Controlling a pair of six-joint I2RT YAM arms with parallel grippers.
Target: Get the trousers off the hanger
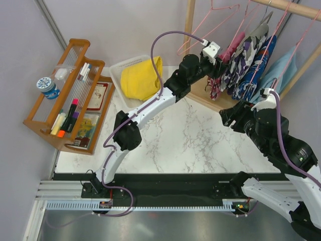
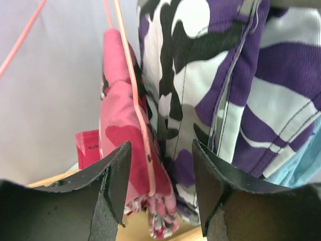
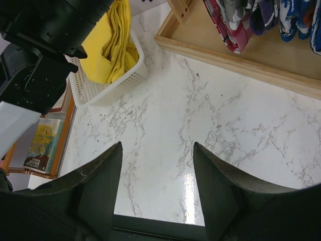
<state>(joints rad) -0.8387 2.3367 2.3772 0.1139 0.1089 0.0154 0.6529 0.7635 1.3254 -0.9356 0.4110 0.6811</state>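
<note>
Pink trousers (image 2: 118,125) partly behind left gripper (image 2: 161,150)

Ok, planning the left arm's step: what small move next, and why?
Probably ease the left gripper forward and close its fingers on the pink camouflage trousers, beside the hanger wire: the fingers stand open, the cloth hangs just ahead, and the yellow trousers already lie in the basket.

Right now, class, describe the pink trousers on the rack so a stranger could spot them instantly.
Find the wooden clothes rack at the table's far right corner. Of the garments hanging there, take the leftmost: pink camouflage trousers, unlike the purple-white camouflage garment alongside.
</note>
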